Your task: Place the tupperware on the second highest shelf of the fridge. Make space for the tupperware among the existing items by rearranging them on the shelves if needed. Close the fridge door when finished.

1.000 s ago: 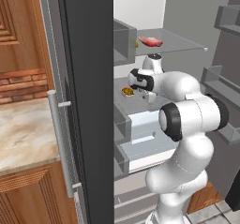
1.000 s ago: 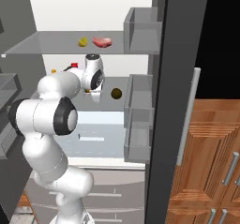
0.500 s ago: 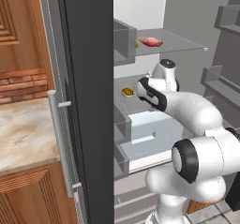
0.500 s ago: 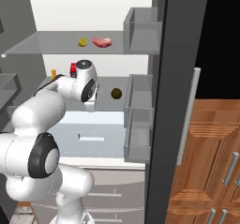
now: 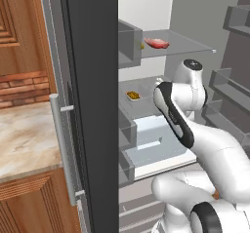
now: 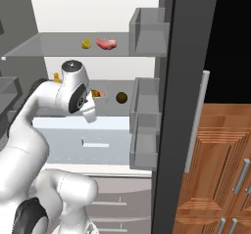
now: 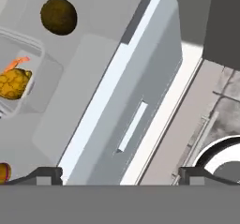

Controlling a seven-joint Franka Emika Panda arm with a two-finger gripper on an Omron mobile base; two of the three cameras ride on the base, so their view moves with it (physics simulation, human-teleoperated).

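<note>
The tupperware (image 7: 21, 73), a shallow grey container with yellow-orange food, rests on the pale second highest shelf (image 7: 89, 54) of the open fridge (image 5: 93, 105). It also shows as the tupperware (image 5: 133, 95) from the left base. A dark olive ball (image 7: 58, 16) lies on the same shelf, apart from it. My gripper (image 7: 119, 176) hovers out over the drawer front, open wide with nothing between its fingertips (image 7: 44, 175). A red-pink meat piece (image 6: 106, 43) and a small yellow bit (image 6: 87, 43) lie on the see-through top shelf (image 6: 59, 44).
Both fridge doors stand open, with grey door bins (image 6: 145, 125) close to my arm on the right. A pale drawer with a slot handle (image 7: 132, 127) sits under the shelf. Wooden cabinets (image 6: 220, 154) and a stone counter (image 5: 24, 139) flank the fridge.
The jaws have gone from half shut to wide open. The hand has drawn back from the shelf and the arm has swung over; the tupperware stays on the shelf.
</note>
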